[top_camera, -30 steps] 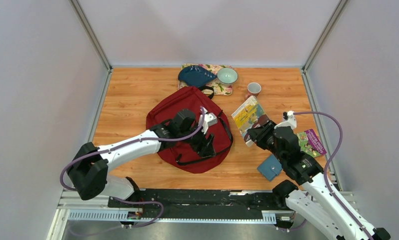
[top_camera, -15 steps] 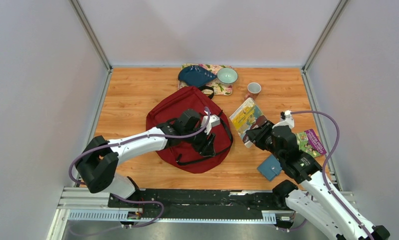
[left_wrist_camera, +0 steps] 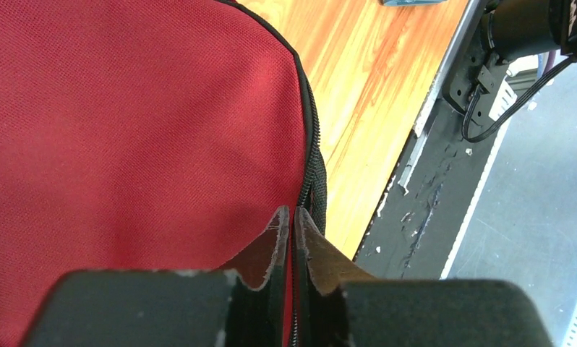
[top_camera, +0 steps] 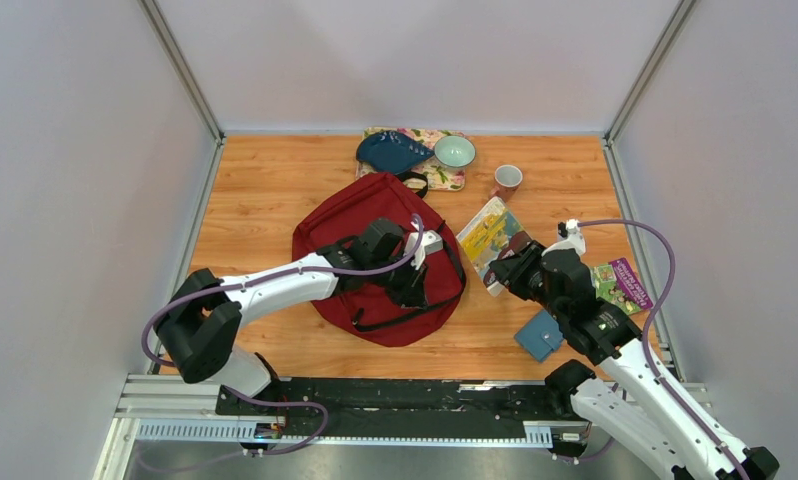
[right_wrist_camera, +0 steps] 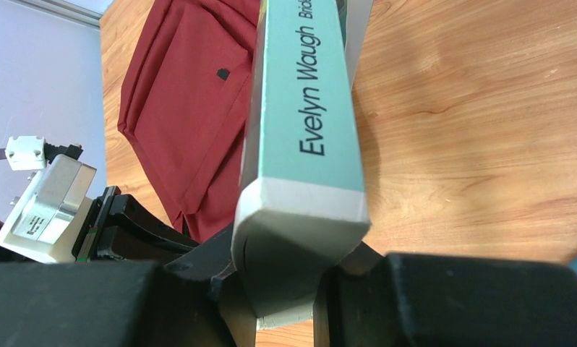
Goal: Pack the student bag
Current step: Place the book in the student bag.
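Observation:
The student bag [top_camera: 350,215] is a dark red backpack lying flat mid-table, also seen in the left wrist view [left_wrist_camera: 126,130] and the right wrist view [right_wrist_camera: 184,94]. My left gripper [top_camera: 412,285] sits on its right side. Its jaws [left_wrist_camera: 292,211] are shut on the bag's black zipper edge, with red fabric pinched between them. My right gripper [top_camera: 505,265] is just right of the bag and is shut on a book [top_camera: 493,232]. The book has a teal spine [right_wrist_camera: 307,108] reading "Evelyn Waugh" and is tilted up off the table.
A blue wallet [top_camera: 540,335] and a green-purple booklet [top_camera: 623,285] lie near the right arm. At the back are a floral tray [top_camera: 445,182] with a dark blue pouch [top_camera: 393,152] and a bowl [top_camera: 454,151], plus a cup [top_camera: 508,178]. Grey walls enclose the table.
My left gripper's jaws have closed onto the bag's zipper edge. My right gripper has stayed in place with the book.

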You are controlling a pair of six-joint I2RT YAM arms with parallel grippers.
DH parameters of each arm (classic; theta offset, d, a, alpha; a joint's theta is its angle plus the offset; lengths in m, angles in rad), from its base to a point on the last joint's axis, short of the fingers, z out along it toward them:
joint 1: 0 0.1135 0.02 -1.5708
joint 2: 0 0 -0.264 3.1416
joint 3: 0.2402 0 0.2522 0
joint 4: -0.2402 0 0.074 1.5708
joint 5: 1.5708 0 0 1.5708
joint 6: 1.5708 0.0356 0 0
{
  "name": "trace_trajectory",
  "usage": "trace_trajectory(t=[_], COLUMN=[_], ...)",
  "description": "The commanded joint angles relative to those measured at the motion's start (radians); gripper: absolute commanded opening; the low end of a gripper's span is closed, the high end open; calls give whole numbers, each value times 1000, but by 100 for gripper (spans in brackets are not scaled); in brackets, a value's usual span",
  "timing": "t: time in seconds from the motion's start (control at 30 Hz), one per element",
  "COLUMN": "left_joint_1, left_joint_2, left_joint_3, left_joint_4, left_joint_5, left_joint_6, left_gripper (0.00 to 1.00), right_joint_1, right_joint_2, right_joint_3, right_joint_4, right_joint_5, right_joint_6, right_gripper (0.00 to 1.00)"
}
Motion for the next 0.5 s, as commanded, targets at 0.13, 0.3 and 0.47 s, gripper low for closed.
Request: trace_trajectory(t=[0.13,0.3,0.47], left_joint_1=[-2,-2,-2], left_joint_2=[13,7,-36], left_joint_3=[43,41,15], left_joint_4=[-9,-9,25], left_joint_5=[27,23,18], left_joint_6=[8,11,5], left_gripper=[0,0,0], right_joint_1=[4,4,2], right_joint_2=[-18,-18,-25], right_joint_3=[65,65,66], right_joint_4=[125,119,110], right_joint_5=[4,5,15], right_joint_6=[-5,-7,-7], right_gripper=[0,0,0])
